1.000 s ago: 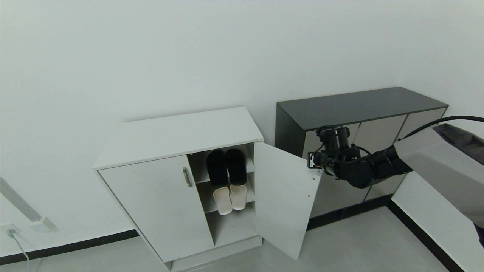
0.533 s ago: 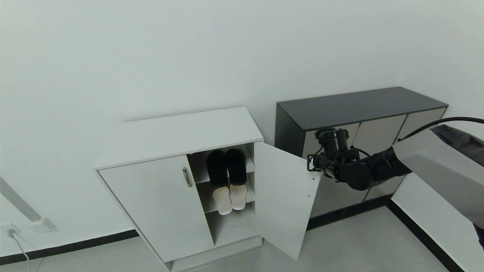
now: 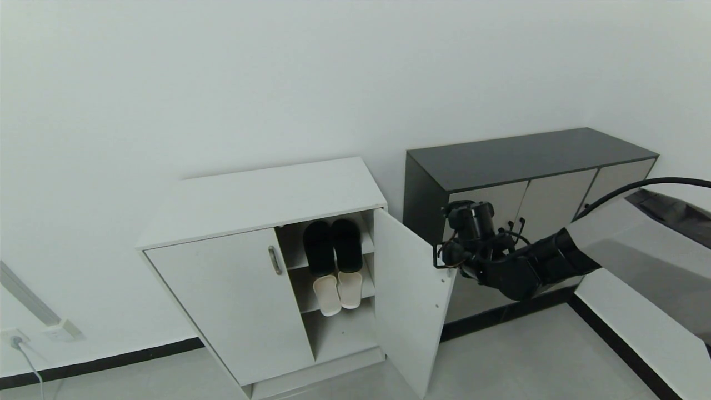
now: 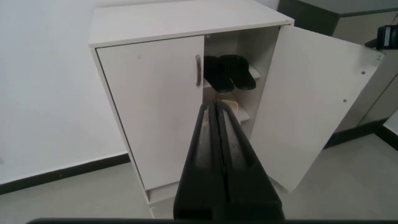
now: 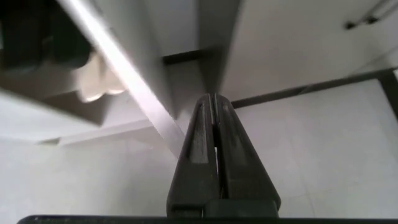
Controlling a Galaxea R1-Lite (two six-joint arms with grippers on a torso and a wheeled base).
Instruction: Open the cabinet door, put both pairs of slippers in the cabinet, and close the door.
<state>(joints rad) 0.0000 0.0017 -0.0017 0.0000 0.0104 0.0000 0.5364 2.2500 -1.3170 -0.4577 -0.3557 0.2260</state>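
Observation:
The white cabinet [image 3: 261, 200] has its left door shut and its right door [image 3: 408, 289] standing open. A black pair of slippers [image 3: 332, 244] lies on the upper shelf and a white pair [image 3: 338, 293] on the shelf below. My right gripper [image 3: 441, 258] is shut and empty, pressed against the outer side of the open door near its top free edge. In the right wrist view its tips [image 5: 214, 96] sit by the door's edge [image 5: 124, 68]. My left gripper [image 4: 216, 104] is shut and empty, held well in front of the cabinet [image 4: 186, 25], partly covering the white slippers [image 4: 233, 107].
A dark-topped sideboard [image 3: 527, 153] stands against the wall right of the cabinet, just behind my right arm. A wall socket with a cable [image 3: 16, 339] is at the far left. Bare tiled floor [image 3: 516, 361] lies in front of both.
My right arm has moved left, and the open door has swung with it, part of the way toward the cabinet. The slippers have not moved.

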